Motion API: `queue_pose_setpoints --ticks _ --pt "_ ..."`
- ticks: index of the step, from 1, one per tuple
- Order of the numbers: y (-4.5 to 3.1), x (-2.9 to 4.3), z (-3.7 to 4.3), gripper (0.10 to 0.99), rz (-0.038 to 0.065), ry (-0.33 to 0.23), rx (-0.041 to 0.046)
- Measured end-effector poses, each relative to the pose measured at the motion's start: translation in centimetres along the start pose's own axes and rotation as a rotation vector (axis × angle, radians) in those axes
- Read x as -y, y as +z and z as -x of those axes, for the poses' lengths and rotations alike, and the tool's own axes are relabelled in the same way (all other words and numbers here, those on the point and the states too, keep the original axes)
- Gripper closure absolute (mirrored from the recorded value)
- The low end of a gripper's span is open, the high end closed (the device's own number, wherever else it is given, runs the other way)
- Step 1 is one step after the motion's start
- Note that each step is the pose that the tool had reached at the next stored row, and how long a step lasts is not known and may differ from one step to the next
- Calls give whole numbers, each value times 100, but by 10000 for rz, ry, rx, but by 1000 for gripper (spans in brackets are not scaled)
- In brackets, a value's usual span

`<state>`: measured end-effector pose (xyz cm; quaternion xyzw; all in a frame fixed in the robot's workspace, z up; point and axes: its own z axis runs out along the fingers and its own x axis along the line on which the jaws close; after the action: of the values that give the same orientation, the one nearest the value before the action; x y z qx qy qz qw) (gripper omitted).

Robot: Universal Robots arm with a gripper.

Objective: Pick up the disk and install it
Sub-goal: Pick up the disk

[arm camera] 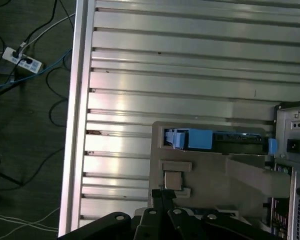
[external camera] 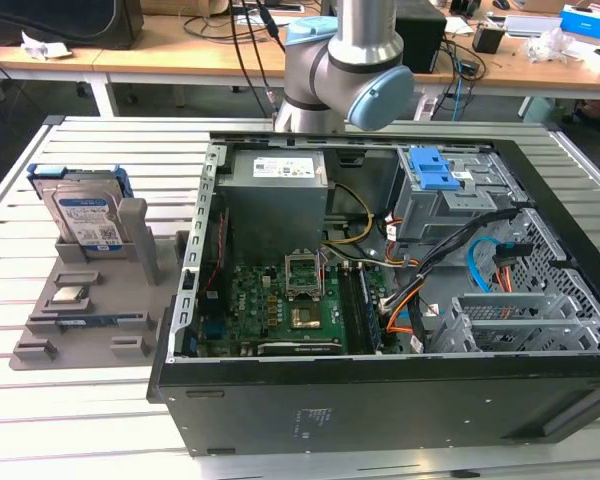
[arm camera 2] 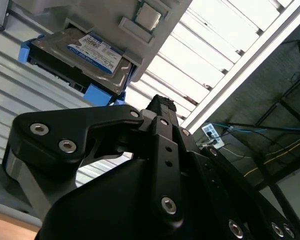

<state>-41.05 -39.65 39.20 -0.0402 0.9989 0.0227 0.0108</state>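
While scanning from the exterior view's left, found the disk (external camera: 83, 210) standing on edge in the far slot of the grey holder (external camera: 40, 345) on the slatted table (external camera: 80, 420). Further right, noted the open computer case (external camera: 380, 410), with the arm (external camera: 345, 70) at its far side. In the first wrist view, saw the gripper (arm camera: 163, 196) pinched narrow, holding nothing, over the holder and apart from the disk.
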Motion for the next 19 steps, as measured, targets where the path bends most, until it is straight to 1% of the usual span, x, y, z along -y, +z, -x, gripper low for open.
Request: queue_pose_setpoints --ticks 6,13,16,19 --pt "0 0 0 984 27 -1147 -51" --pt "0 0 0 984 43 -1858 -83" --pt "0 0 0 984 53 -2286 -102" --pt "0 0 0 984 59 -2550 -113"
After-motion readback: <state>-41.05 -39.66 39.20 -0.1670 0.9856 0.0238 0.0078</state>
